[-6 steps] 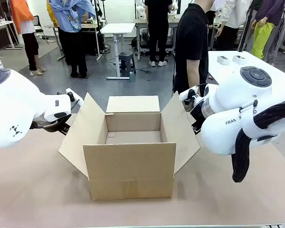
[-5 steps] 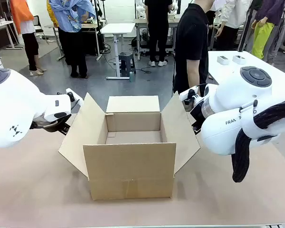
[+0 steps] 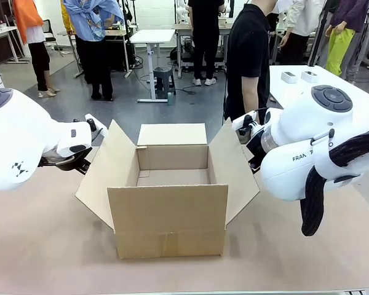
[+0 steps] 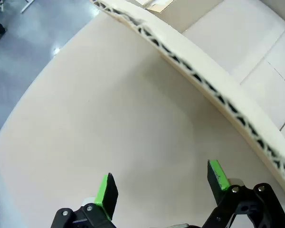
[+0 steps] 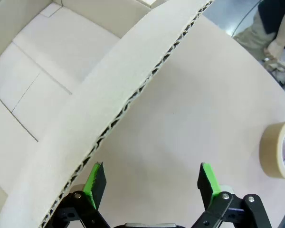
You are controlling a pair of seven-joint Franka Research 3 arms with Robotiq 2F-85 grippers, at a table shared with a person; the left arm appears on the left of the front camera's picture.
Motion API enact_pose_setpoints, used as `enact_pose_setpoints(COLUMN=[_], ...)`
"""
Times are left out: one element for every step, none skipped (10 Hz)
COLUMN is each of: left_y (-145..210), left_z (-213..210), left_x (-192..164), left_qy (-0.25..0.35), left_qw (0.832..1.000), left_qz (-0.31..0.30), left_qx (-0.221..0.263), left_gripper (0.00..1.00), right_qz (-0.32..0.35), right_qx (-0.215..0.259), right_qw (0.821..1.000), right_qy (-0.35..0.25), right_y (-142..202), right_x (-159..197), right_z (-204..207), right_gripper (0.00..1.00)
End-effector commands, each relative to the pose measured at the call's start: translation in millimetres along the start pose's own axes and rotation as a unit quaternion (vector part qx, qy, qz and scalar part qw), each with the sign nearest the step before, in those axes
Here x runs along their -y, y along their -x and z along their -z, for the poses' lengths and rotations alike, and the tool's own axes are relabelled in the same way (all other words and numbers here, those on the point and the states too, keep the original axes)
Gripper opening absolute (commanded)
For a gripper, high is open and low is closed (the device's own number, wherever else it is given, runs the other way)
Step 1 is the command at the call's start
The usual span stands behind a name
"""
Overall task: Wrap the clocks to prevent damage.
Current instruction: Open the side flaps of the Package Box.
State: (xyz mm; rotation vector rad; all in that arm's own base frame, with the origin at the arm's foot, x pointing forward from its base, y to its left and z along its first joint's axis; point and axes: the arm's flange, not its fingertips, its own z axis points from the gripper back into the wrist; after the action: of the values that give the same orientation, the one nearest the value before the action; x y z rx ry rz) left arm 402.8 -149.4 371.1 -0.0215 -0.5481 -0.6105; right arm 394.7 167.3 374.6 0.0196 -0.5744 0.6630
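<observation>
The open brown cardboard box [image 3: 168, 215] stands on the beige bench [image 3: 43, 252], between left jaws and right jaws, both wide and empty (each just outside it); I think they should lift clear before reaching.

Only readable text: black capitals "FRAN" on the white shell of the right arm [image 3: 307, 161], front view, with the rest of the word cut off where the shell curves away. The left arm [image 3: 18, 144] carries a small black dotted logo mark on its white shell, a symbol and not letters. The tape roll [image 5: 279, 149] lying on the table in the right wrist view has purple print on its inner ring, too blurred and cropped to read.
</observation>
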Motion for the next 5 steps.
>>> enact_pose_setpoints(left_y=[0.0,0.0,0.0,0.0,0.0], left_z=[0.0,0.0,0.0,0.0,0.0], left_x=[0.0,0.0,0.0,0.0,0.0], left_qy=[0.0,0.0,0.0,0.0,0.0], left_qw=[1.0,1.0,1.0,1.0,1.0], left_qz=[0.0,0.0,0.0,0.0,0.0], left_qx=[0.0,0.0,0.0,0.0,0.0], left_gripper=[1.0,1.0,1.0,1.0,1.0], right_qz=[0.0,0.0,0.0,0.0,0.0], right_qx=[0.0,0.0,0.0,0.0,0.0], right_qw=[1.0,1.0,1.0,1.0,1.0], right_qy=[0.0,0.0,0.0,0.0,0.0], right_y=[0.0,0.0,0.0,0.0,0.0], right_x=[0.1,0.1,0.1,0.1,0.1], right_z=[0.0,0.0,0.0,0.0,0.0], right_gripper=[1.0,1.0,1.0,1.0,1.0])
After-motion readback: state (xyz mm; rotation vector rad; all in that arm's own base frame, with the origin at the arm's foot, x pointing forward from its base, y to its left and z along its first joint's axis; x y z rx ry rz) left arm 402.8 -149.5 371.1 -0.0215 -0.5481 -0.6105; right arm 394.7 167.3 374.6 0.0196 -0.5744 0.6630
